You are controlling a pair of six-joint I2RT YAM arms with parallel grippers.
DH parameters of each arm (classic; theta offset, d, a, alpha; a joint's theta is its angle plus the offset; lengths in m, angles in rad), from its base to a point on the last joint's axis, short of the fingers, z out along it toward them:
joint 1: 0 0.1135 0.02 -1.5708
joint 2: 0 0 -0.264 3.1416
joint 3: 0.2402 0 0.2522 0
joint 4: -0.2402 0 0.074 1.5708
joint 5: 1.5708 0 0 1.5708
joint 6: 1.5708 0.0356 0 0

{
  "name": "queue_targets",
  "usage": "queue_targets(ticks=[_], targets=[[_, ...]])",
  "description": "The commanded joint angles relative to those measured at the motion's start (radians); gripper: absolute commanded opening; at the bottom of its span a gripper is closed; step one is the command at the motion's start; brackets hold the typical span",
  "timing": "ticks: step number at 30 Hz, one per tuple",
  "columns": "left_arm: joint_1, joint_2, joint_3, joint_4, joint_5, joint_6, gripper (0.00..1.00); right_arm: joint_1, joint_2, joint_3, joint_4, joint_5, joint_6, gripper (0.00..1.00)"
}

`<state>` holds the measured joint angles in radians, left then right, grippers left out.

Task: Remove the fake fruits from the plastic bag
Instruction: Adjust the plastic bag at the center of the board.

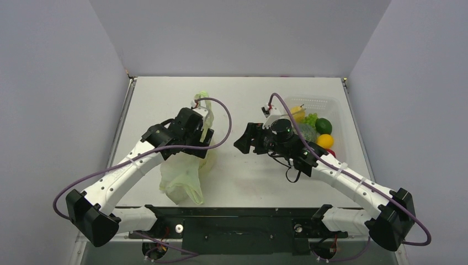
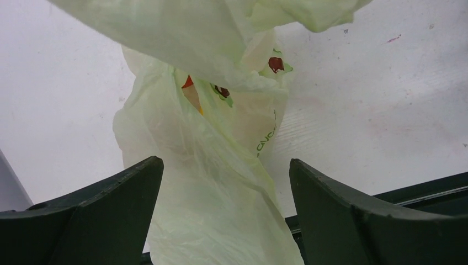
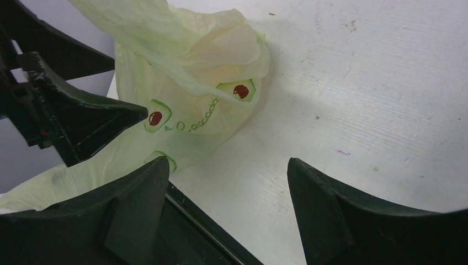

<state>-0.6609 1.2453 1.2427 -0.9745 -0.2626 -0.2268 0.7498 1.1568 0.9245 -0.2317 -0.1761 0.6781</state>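
Observation:
The pale green plastic bag (image 1: 179, 176) lies crumpled at the left middle of the table, one handle (image 1: 203, 99) sticking up behind it. My left gripper (image 1: 203, 142) hangs over it, open, with bag film (image 2: 209, 138) between the spread fingers (image 2: 110, 204) but not pinched. A speck of red and orange (image 2: 190, 88) shows in a fold; I cannot tell if it is fruit. My right gripper (image 1: 241, 139) is open and empty over bare table (image 3: 227, 163), right of the bag (image 3: 187, 72). Fake fruits, yellow (image 1: 298, 113), green (image 1: 324, 126) and orange (image 1: 325, 141), lie in the basket.
A white mesh basket (image 1: 326, 102) stands at the back right, behind my right arm, with green grapes (image 1: 312, 118) in it too. The left gripper's finger (image 3: 83, 116) shows at the left of the right wrist view. Grey walls close in the table on three sides.

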Motion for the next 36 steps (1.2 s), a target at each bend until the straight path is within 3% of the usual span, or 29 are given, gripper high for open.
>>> queue_targets(ticks=[1,3,5,6,8,12,15,20,25,29,36], targets=[[0.002,-0.042,-0.054,0.146,0.016,0.102,0.8,0.045,0.0,0.015,0.083,-0.011,0.026,0.74],[0.002,-0.058,-0.09,0.171,0.023,0.14,0.74,0.061,0.025,0.041,0.089,-0.007,0.018,0.74],[0.003,-0.089,-0.122,0.204,0.035,0.163,0.59,0.078,0.062,0.073,0.086,-0.007,0.008,0.73],[0.004,-0.118,-0.141,0.233,0.045,0.167,0.44,0.082,0.087,0.083,0.081,-0.009,0.007,0.73],[0.005,-0.178,-0.181,0.289,0.083,0.172,0.28,0.102,0.126,0.109,0.092,-0.009,0.015,0.73],[0.018,-0.322,-0.255,0.371,0.16,0.163,0.12,0.146,0.202,0.145,0.149,-0.033,0.065,0.72],[0.065,-0.39,-0.253,0.381,0.226,0.108,0.01,0.161,0.229,0.129,0.283,-0.049,0.139,0.71],[0.125,-0.448,-0.275,0.392,0.333,-0.108,0.0,0.188,0.256,0.054,0.53,-0.019,0.325,0.72],[0.139,-0.543,-0.411,0.514,0.425,-0.296,0.0,0.204,0.314,0.008,0.728,-0.005,0.437,0.73],[0.141,-0.571,-0.452,0.53,0.451,-0.354,0.0,0.224,0.351,0.009,0.742,0.023,0.47,0.73],[0.142,-0.587,-0.465,0.574,0.412,-0.436,0.0,0.332,0.375,0.056,0.493,0.262,0.427,0.73]])
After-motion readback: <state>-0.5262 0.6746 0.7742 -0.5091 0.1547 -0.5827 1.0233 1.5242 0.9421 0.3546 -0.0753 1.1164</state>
